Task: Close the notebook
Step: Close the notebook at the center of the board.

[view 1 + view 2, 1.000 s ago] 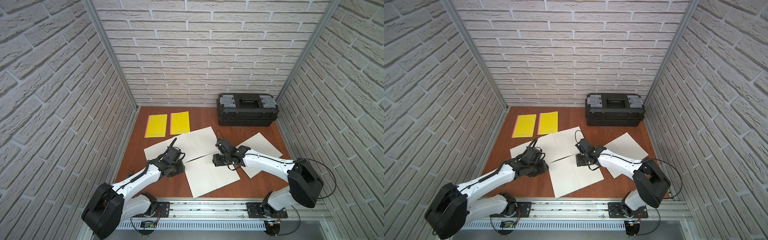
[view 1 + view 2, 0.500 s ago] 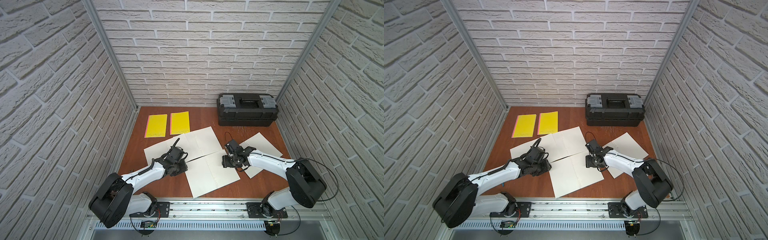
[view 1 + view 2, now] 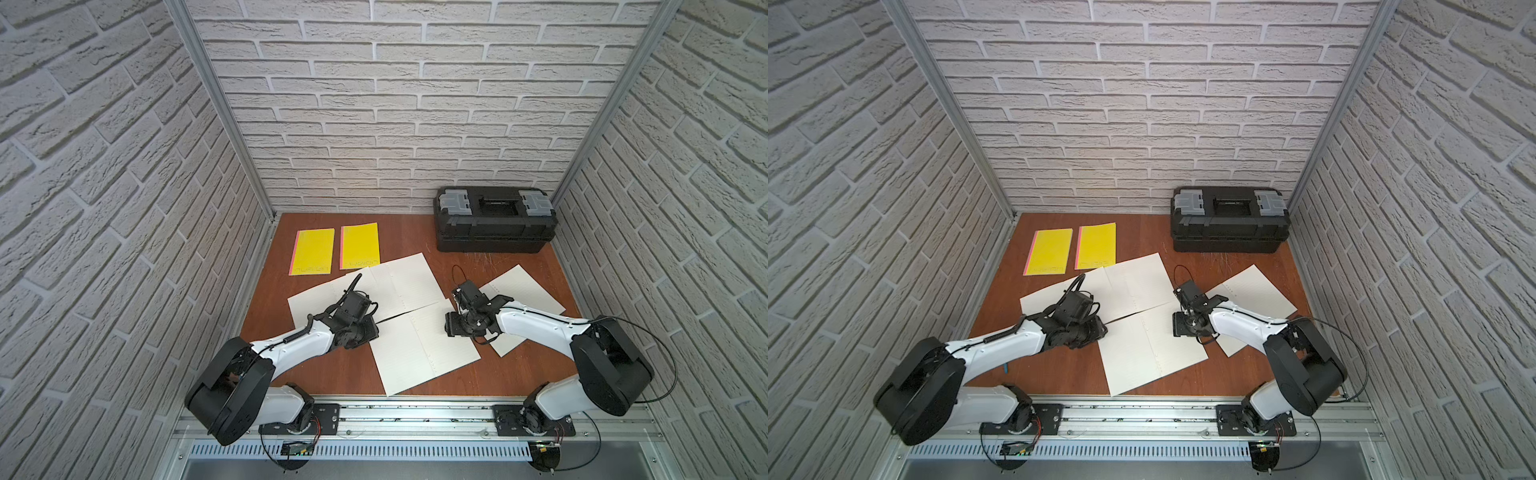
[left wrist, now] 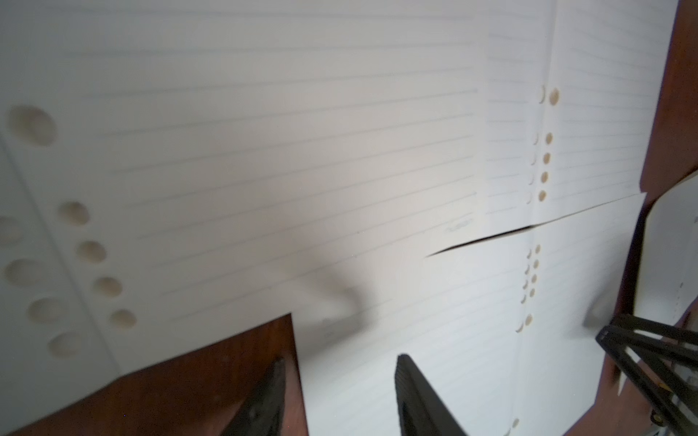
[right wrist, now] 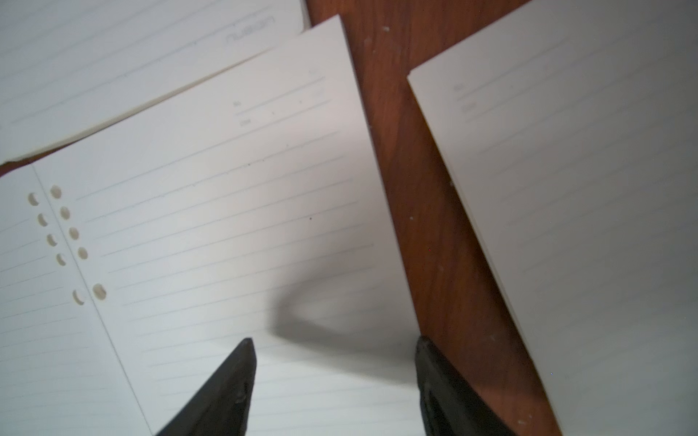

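Rail up front carried both arms, reaching low over the brown worktop. On the left arm, the left jaws were roughly half open with nothing in them. One of the fingers sat over the page and the other over bare wood, straddling the left edge of the open notebook. Same deal on the right arm: right jaws apart and empty, one of its fingers above the page, the other right at that notebook's right edge. So the open notebook lay flat near the front middle, between the two arms. A second open notebook butted up against its far edge. A third open notebook lay off to the right, partly hidden by the right arm. Farther back were two closed yellow notebooks side by side, then a black toolbox against the brick wall.
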Controlling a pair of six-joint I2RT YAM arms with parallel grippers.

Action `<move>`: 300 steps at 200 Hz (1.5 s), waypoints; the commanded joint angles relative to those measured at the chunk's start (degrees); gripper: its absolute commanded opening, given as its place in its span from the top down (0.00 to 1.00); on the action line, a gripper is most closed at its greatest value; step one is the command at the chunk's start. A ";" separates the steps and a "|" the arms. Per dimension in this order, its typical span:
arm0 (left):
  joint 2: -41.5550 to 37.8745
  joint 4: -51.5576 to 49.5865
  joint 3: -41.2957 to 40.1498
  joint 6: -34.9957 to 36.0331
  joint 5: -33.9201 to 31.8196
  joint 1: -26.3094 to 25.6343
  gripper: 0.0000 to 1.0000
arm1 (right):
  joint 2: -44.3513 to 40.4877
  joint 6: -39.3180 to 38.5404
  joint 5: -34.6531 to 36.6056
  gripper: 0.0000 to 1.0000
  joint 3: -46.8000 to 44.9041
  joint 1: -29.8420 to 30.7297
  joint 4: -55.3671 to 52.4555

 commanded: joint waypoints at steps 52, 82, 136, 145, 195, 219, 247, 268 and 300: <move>1.27 2.08 -0.61 1.20 3.70 -0.59 0.53 | -1.80 0.17 -0.95 0.32 -3.22 -0.79 2.04; -0.45 4.30 -1.68 1.80 5.39 -0.64 0.53 | -1.96 0.63 -1.97 0.33 -4.28 -0.79 2.88; -6.18 4.99 -1.21 3.46 7.47 -0.55 0.52 | -2.42 1.66 -3.74 0.34 -6.42 -0.76 4.99; -7.15 5.11 -1.09 3.65 7.81 -0.52 0.52 | -2.42 1.66 -3.82 0.34 -6.48 -0.79 5.17; -9.72 3.74 0.28 4.10 9.06 -0.50 0.52 | -2.46 1.75 -4.32 0.34 -6.44 -0.79 5.65; -9.90 3.39 0.68 4.19 9.52 -0.56 0.53 | -2.74 1.75 -4.32 0.34 -6.53 -0.78 5.69; -10.42 4.27 0.84 3.75 10.73 -0.54 0.54 | -2.75 1.66 -4.32 0.34 -6.61 -0.79 5.83; -10.95 3.03 1.88 4.28 10.52 -0.54 0.54 | -2.58 1.62 -4.40 0.34 -6.53 -0.75 5.98; -10.92 1.14 3.95 5.24 10.55 -0.59 0.56 | -2.17 1.57 -4.56 0.34 -6.35 -0.75 6.22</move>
